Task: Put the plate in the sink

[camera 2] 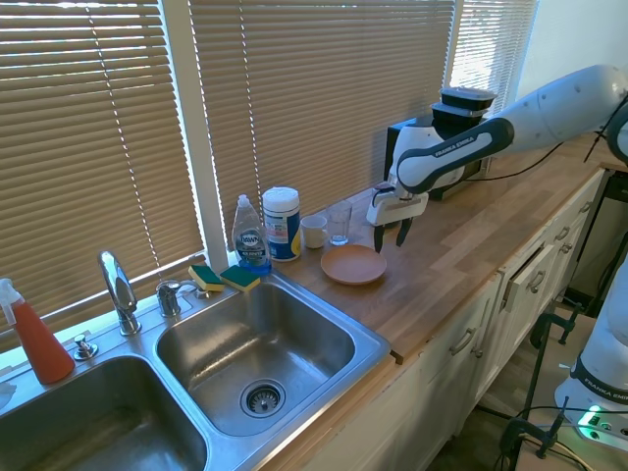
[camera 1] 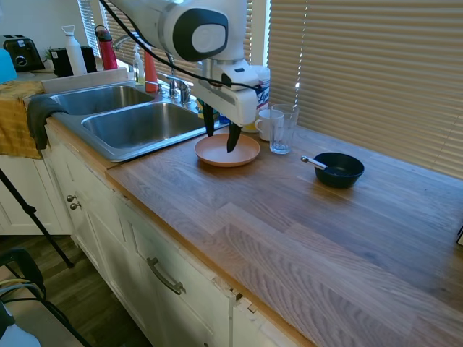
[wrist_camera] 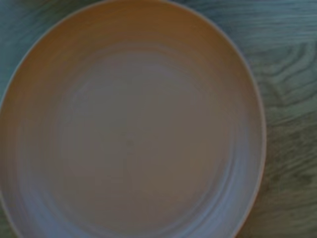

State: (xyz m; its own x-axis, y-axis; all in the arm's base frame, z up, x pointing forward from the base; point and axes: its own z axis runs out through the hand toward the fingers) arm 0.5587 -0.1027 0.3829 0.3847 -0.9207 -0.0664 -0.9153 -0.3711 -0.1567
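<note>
The wooden counter is long and flat, with brown grain lines running along it; white cabinet doors with metal handles sit under its front edge; near the middle of the wood lies the plate, round, shallow and salmon-orange, with a low rim and a dull, smooth face; it rests flat on the counter just beside the sink, not in it; in the wrist view the plate fills almost the whole picture, soft and blurry, with wood showing at the corners.

The gripper hangs by the plate's near edge; its two dark fingers point straight down and stand apart, wide open, holding nothing; one tip is over the plate's near rim and one is over the counter just beside it; I cannot tell if they touch it.

To the side sits a small black bowl with a spoon poking out; it is well apart from the plate.

Just behind the plate stand a clear glass and a white cup; the sink is shiny steel with two deep square basins.

Further back are a curved chrome faucet, a blue soap bottle, a white tub, and green and yellow sponges; striped blinds cover the windows.
</note>
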